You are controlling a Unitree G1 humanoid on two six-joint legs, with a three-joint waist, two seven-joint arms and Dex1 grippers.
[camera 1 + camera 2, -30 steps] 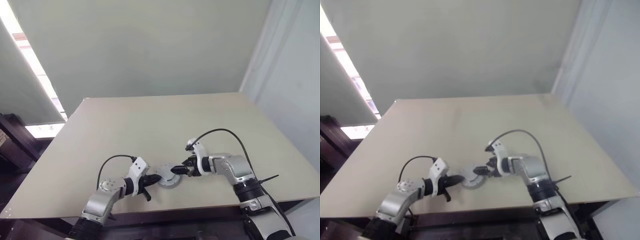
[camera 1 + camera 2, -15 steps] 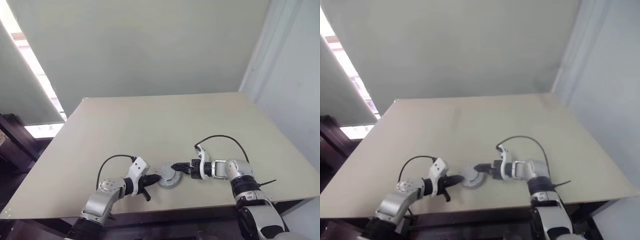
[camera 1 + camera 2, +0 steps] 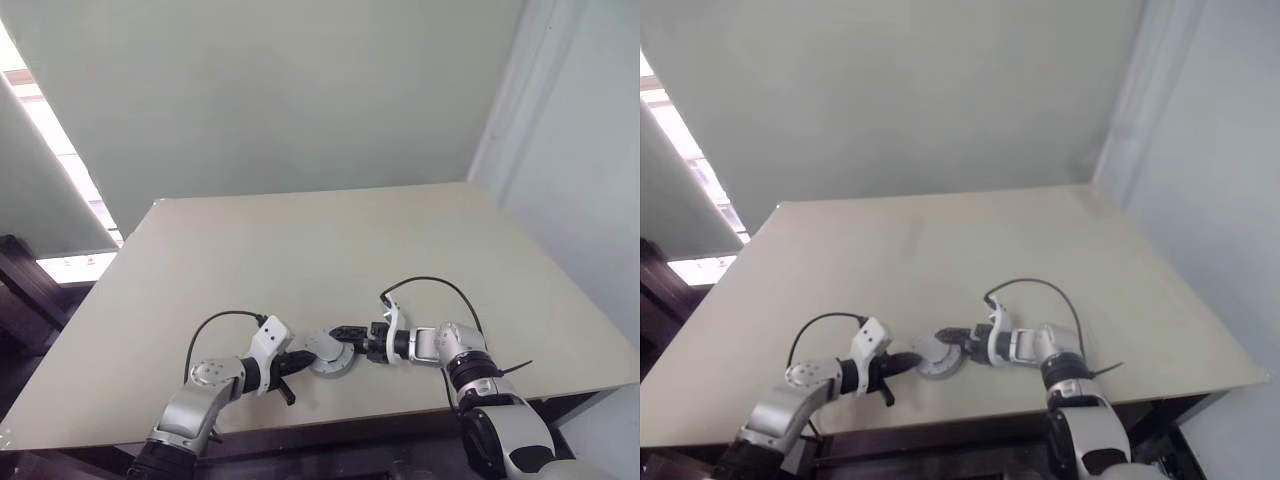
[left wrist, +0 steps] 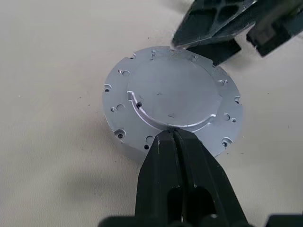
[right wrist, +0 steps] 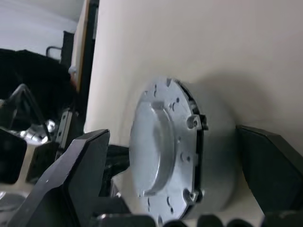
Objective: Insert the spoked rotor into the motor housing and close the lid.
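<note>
Since a second ago, we see the right gripper (image 3: 345,333) has sunk toward the table (image 3: 300,250), its forearm now lying low and stretched out toward the left rather than arched above the surface as before, and its wrist has rolled; the left gripper (image 3: 298,358) has kept its place. Our whole head view has also shifted a little, which is the camera and not the things. Near the table's front edge, between the two grippers, sits the motor housing (image 4: 142,142) with the lid (image 4: 173,92) lying flat on top of it, a matte grey disc with small holes round its rim. In the right wrist view we see a dark band of the housing under the lid's edge. Our left gripper has its two black fingers (image 4: 163,161) pressed together with nothing between them, their tips touching the lid's near edge. Our right gripper stands spread wide, one finger (image 5: 71,175) on either side of the housing, and we cannot tell whether they touch it.
</note>
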